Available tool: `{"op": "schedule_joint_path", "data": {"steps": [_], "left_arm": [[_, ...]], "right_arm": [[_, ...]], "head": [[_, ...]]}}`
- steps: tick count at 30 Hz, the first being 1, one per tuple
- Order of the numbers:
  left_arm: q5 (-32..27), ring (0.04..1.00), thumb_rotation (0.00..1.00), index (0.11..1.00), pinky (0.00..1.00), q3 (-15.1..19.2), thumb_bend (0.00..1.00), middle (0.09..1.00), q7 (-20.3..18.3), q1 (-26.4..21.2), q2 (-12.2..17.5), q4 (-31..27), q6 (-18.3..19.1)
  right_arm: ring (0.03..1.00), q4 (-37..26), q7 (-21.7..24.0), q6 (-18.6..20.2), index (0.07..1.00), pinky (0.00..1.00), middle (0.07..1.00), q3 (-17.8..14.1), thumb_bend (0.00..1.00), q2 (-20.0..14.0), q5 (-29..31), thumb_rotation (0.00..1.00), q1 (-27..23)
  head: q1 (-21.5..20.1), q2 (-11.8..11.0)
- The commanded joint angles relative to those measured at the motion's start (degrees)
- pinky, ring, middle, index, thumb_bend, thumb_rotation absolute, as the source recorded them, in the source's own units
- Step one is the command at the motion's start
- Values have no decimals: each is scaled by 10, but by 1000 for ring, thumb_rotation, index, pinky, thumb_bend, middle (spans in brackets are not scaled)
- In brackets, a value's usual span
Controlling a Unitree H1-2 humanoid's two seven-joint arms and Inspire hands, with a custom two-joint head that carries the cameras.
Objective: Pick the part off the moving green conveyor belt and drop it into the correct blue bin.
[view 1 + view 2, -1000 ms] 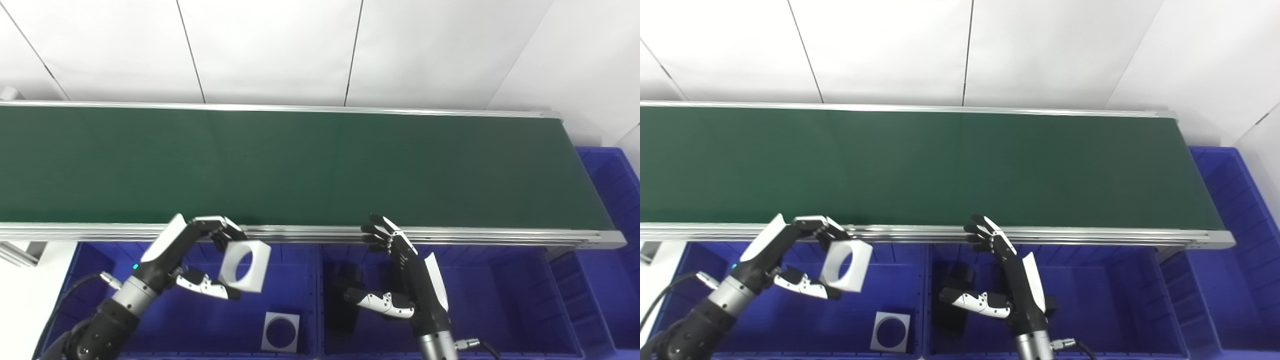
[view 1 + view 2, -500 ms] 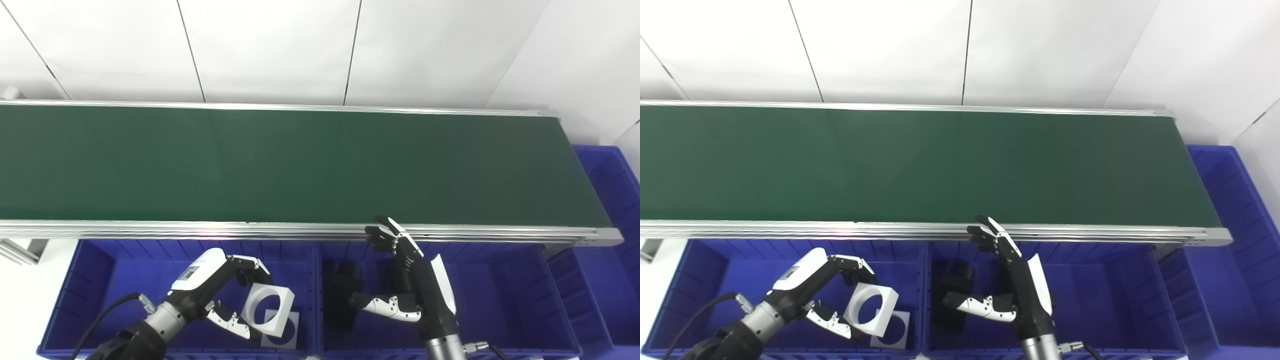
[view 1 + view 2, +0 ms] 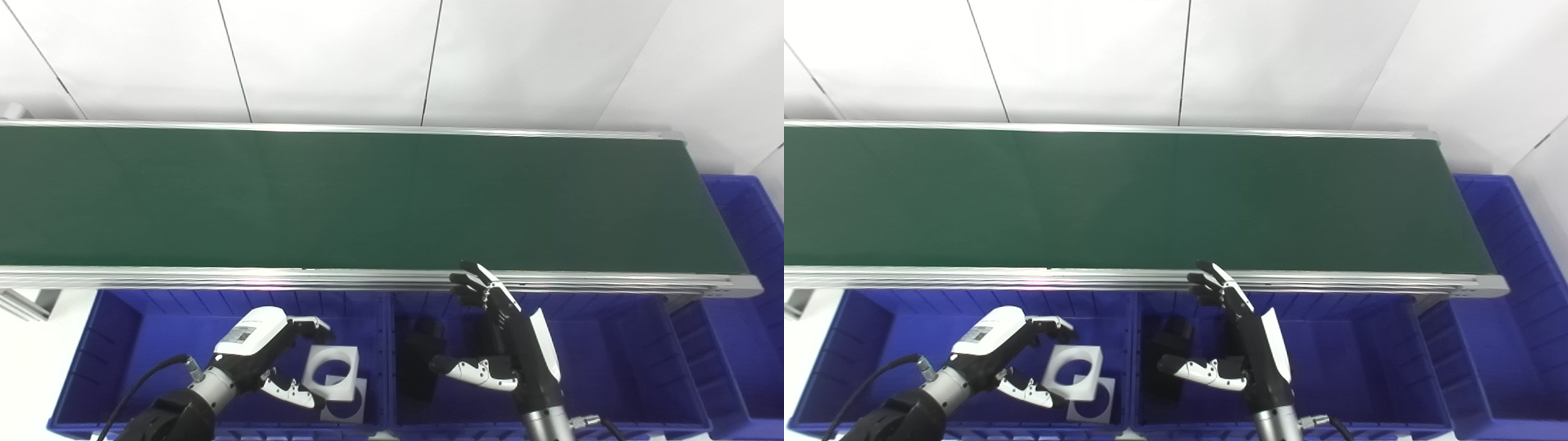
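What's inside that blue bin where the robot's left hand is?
In the left blue bin, two white square parts with round holes: one is still in the air above the other, hiding some of it. The left hand covers part of the floor.

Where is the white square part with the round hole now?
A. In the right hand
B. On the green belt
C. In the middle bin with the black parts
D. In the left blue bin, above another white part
D: the white part is still in the air in the left bin, above another white part, by the open left hand.
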Motion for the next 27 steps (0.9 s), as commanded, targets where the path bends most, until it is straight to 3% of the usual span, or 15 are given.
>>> {"op": "schedule_joint_path", "data": {"steps": [1,3,7,11,18,27], "left_arm": [[-24,914,482,960,791,6,801,979,-11,0,3,-23,2],[-76,931,478,967,809,14,812,992,-33,1,1,-26,2],[-262,921,448,947,839,40,847,961,-58,8,-13,0,-75],[-350,897,444,923,844,52,885,922,-59,21,-35,19,-147],[-419,854,389,900,785,64,884,892,-63,34,-64,33,-195],[-412,862,353,891,808,94,851,888,-52,45,-87,37,-200]], "right_arm": [[780,-27,13,12,887,733,819,0,834,2,-4,412,0],[788,-33,21,25,896,737,828,1,838,-1,-9,423,1],[808,-43,34,41,918,748,849,1,851,-5,-17,427,5],[812,-53,41,54,925,749,854,0,856,-5,-15,418,8],[812,-54,48,54,926,756,852,-4,854,-5,-8,412,9],[806,-55,49,56,924,754,847,-7,852,-3,-6,413,11]], "head": [[1,0],[1,0],[-3,3],[-3,3],[-4,3],[-2,4]]}}
